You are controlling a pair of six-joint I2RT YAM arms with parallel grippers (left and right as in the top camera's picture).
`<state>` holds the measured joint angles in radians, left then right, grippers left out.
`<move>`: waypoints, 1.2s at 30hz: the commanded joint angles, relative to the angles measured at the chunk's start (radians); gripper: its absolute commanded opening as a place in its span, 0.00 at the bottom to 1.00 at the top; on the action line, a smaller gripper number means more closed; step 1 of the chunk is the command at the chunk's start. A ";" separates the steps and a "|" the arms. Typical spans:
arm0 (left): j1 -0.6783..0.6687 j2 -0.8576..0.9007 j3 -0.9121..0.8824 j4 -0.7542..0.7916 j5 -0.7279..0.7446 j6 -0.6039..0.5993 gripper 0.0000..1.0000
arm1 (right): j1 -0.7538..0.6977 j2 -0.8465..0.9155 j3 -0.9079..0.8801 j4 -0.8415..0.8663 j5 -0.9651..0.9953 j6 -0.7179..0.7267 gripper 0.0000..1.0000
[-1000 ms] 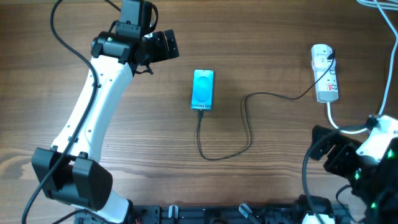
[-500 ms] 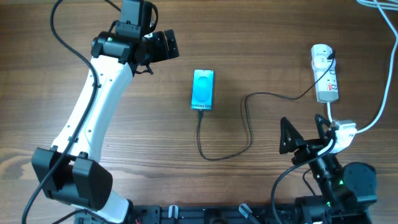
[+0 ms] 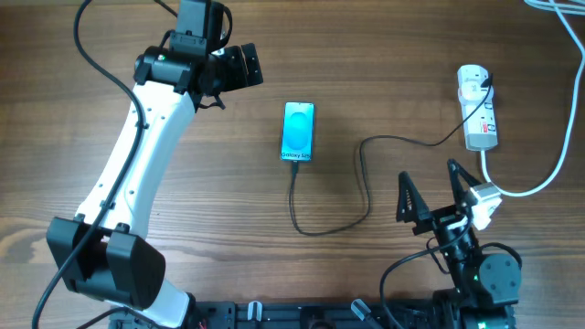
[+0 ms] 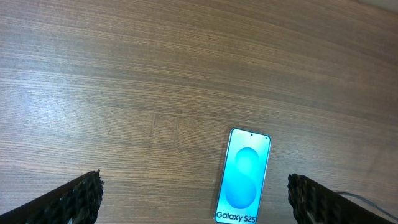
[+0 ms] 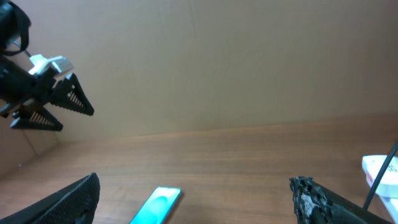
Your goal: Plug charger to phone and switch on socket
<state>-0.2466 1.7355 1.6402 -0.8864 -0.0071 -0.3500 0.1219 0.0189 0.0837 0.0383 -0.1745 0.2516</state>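
Observation:
The phone (image 3: 298, 132) lies flat at mid-table, cyan screen up, dark lettering toward the front. It also shows in the left wrist view (image 4: 244, 177) and the right wrist view (image 5: 158, 205). The charger's thin black cable (image 3: 364, 174) runs from the phone's front end, loops forward and right, then reaches its plug on the socket (image 3: 477, 119) at the right. The socket's edge shows in the right wrist view (image 5: 378, 169). My left gripper (image 3: 239, 67) is open and empty, left of and behind the phone. My right gripper (image 3: 430, 194) is open and empty, in front of the socket and right of the cable loop.
The socket's thick white cord (image 3: 539, 183) curves from its front end past my right gripper and off the right edge. The left arm (image 3: 137, 174) stretches across the table's left side. A plain wall stands behind the table in the right wrist view.
My right arm has swung in from the front right corner toward the table's middle, its open fingers now lowered beside the cable loop. The left arm, phone and socket have not moved.

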 commanded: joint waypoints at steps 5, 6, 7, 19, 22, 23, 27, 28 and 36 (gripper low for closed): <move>0.002 0.008 -0.001 0.002 -0.013 0.005 1.00 | 0.006 -0.016 -0.079 0.088 0.029 -0.051 0.99; 0.002 0.008 -0.001 0.002 -0.013 0.005 1.00 | 0.006 -0.016 -0.079 0.055 0.029 -0.055 1.00; 0.002 0.008 -0.001 0.002 -0.013 0.005 1.00 | 0.006 -0.016 -0.079 0.026 0.028 -0.067 1.00; 0.002 0.008 -0.001 0.002 -0.013 0.005 1.00 | 0.006 -0.016 -0.079 -0.030 0.040 -0.066 1.00; 0.002 0.008 -0.001 0.002 -0.013 0.005 1.00 | 0.006 -0.015 -0.079 -0.030 0.040 -0.066 1.00; 0.002 0.008 -0.001 0.002 -0.013 0.005 1.00 | 0.006 -0.015 -0.079 -0.030 0.040 -0.066 1.00; 0.002 0.008 -0.001 0.002 -0.013 0.005 1.00 | 0.006 -0.015 -0.079 -0.030 0.040 -0.066 1.00; 0.002 0.008 -0.001 0.002 -0.013 0.005 1.00 | 0.006 -0.015 -0.079 -0.030 0.040 -0.066 1.00; 0.002 0.008 -0.001 0.002 -0.013 0.005 1.00 | 0.006 -0.015 -0.079 -0.030 0.040 -0.066 1.00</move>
<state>-0.2466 1.7355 1.6402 -0.8864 -0.0071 -0.3500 0.1219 0.0151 0.0067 0.0055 -0.1520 0.1989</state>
